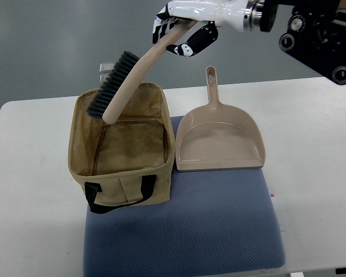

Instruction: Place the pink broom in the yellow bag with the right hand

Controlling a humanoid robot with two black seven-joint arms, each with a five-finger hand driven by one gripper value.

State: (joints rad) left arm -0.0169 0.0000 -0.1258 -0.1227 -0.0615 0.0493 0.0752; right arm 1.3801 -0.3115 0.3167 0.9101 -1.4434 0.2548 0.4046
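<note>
**Brush head over the bag, handle in my right hand**

Far left first: the white table [29, 173], bare along that edge. Then the yellow bag [122, 154], open-topped, standing upright with its near end on the blue mat [184, 225], black carry strap [112, 193] hanging on the near face. I can read no brand or writing on it.

Above the bag's far-left corner sits the dark bristle head of the pink broom [131, 78], tilted, bristles facing left, the head's lower end just over the rim and dipping into the opening. Behind it a small clear container [105, 70] peeks out, mostly hidden.

Following the handle up and to the right: my right hand [181, 33] has its fingers curled tight around the handle's end, high above the table's far edge.

Right again, the matching pink dustpan [219, 138] lies flat beside the bag, handle pointing away, untouched. No label visible there either.
</note>
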